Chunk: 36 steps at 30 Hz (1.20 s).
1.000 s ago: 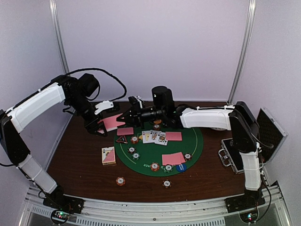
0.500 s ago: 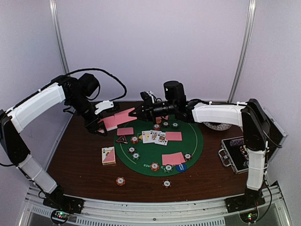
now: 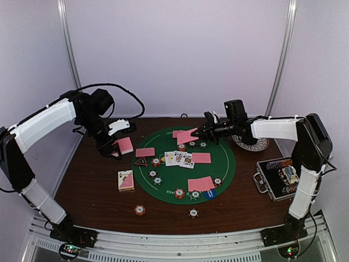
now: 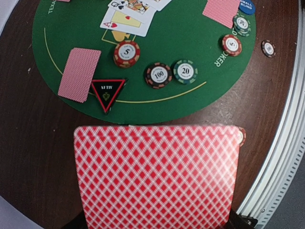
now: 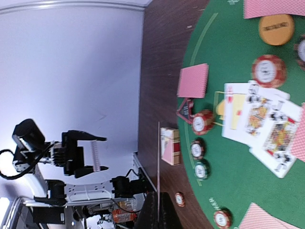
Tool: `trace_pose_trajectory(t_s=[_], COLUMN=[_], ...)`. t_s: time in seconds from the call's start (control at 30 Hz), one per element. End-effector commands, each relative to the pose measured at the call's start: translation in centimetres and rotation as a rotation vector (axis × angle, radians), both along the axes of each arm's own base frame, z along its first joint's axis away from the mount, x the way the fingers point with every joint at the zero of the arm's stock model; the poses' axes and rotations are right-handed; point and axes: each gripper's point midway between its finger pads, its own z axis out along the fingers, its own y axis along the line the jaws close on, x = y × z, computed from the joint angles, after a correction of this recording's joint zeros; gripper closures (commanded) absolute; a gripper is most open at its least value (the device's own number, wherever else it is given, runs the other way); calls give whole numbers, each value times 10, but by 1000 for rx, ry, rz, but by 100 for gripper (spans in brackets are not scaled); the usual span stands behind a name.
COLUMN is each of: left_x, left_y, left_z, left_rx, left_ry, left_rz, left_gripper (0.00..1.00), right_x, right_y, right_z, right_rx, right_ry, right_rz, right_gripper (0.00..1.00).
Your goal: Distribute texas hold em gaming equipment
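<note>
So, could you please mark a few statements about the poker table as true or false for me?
1. The right gripper holds a pink card above the green mat. True.
2. The left gripper is open and empty. False: it is shut on pink-backed cards.
3. Face-up cards lie near the middle of the mat. True.
4. The case on the right is closed. False: it lies open, its contents showing.
5. A chip and a second chip lie on bare wood between the mat and the arm bases. True.
</note>
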Motion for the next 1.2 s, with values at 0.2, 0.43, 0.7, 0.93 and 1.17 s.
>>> trace_pose_trajectory(t_s=[0.2, 0.43, 0.7, 0.93, 1.17], left_x=[9, -7, -21, -23, -20], left_y=[54, 96, 117, 120, 120], left_z=[-14, -55, -103, -135, -156], left_rx=[8, 59, 109, 140, 149], left_ry=[-51, -27, -24, -13, 2], left_rz=[96, 133, 86, 50, 25], left_gripper=[100, 100, 100, 100, 100], right_x=[7, 0, -12, -15, -12], right_y=[-44, -61, -75, -88, -96], right_z=[-93, -132, -157, -166, -145], right_rx=[-263, -395, -492, -571, -613], right_ry=[35, 54, 79, 72, 19], right_rz=[-30, -30, -24, -32, -53], right_gripper=[100, 100, 100, 74, 42])
